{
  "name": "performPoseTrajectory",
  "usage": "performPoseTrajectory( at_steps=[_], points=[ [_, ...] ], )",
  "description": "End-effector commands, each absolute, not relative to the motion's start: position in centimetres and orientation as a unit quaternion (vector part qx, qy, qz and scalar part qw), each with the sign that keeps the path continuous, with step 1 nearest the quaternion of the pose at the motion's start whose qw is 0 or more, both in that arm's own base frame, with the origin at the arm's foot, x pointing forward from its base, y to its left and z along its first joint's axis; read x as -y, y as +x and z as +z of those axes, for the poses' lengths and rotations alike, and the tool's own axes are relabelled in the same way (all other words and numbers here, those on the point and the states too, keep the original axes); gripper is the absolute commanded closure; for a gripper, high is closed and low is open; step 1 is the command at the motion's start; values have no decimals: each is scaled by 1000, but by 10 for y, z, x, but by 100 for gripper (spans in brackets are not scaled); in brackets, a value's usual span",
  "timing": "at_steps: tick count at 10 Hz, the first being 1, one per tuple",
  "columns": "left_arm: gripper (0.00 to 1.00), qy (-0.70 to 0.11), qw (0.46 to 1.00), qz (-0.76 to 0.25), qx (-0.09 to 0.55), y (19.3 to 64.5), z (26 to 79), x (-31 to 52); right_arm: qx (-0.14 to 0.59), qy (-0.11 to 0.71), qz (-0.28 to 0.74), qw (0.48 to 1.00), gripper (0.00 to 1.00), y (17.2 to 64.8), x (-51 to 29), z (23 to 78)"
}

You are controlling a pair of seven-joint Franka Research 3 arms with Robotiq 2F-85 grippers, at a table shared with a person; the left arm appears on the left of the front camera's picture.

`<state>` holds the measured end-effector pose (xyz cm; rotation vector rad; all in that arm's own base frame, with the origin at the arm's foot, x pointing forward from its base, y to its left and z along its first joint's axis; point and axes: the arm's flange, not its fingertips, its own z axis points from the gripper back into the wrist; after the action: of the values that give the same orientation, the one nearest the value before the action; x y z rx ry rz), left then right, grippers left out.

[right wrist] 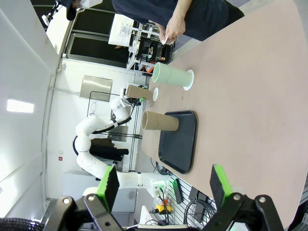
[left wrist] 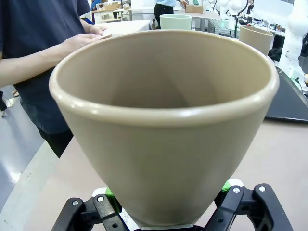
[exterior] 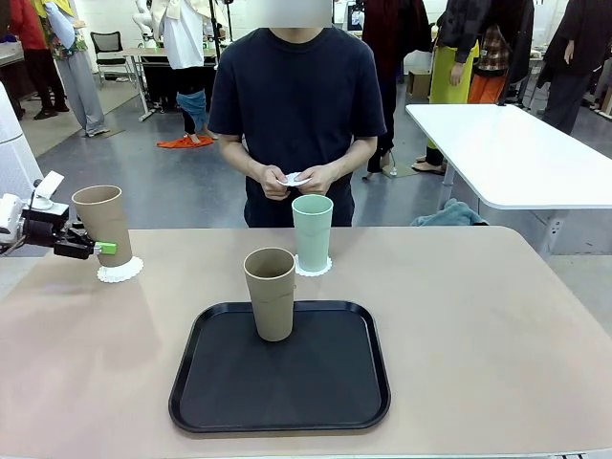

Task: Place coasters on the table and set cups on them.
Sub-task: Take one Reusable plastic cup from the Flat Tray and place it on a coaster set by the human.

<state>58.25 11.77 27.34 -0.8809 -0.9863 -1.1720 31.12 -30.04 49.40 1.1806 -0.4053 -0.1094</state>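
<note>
Toward nine o'clock on the table [exterior: 478, 316], clamping a tan cup [exterior: 100, 215] just over a lacy coaster [exterior: 122, 273] with the left gripper [exterior: 96, 247], holding the right gripper [right wrist: 163, 183] wide open, empty.

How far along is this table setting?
Done: pale mint green tapered cup stands on a white lacy paper coaster. Underway: robot's left hand grips a tan tapered cup at a second lacy coaster. Left: the other tan cup stands on the black tray; the person holds the third coaster.
</note>
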Motion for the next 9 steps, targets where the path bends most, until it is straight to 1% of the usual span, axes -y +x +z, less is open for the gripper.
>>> performPoseTrajectory(
  at_steps=[1, 9],
  points=[
    [18, -384, 619, -521, 445, 588, 267, -122, 192, 556, -50, 808, 0, 311, 300, 493],
    [18, -384, 607, -524, 458, 593, 245, -127, 192, 556, -50, 808, 0, 311, 300, 493]
  ],
)
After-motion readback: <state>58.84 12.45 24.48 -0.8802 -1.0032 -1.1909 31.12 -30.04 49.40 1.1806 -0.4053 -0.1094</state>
